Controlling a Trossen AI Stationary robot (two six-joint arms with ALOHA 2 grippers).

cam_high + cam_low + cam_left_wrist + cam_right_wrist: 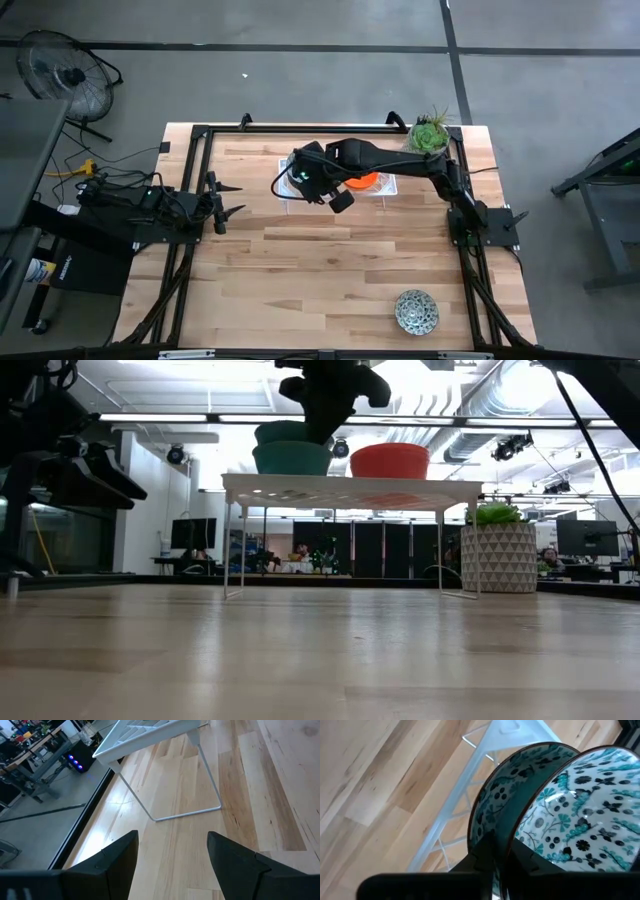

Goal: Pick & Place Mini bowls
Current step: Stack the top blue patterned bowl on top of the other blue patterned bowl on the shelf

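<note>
The right hand (502,851) is pinching the rim of a patterned bowl (580,815) on the rack (290,190) at twelve o'clock, a stiff, slippery, probably breakable dish best gripped at its edge.

The high view looks straight down on the whole table (330,270). The low view sits at tabletop level, facing the white rack (350,488) at frame centre. The left wrist view faces the rack's leg from nearby; the right wrist view is very close above it. All 4 views share the rack.
</note>
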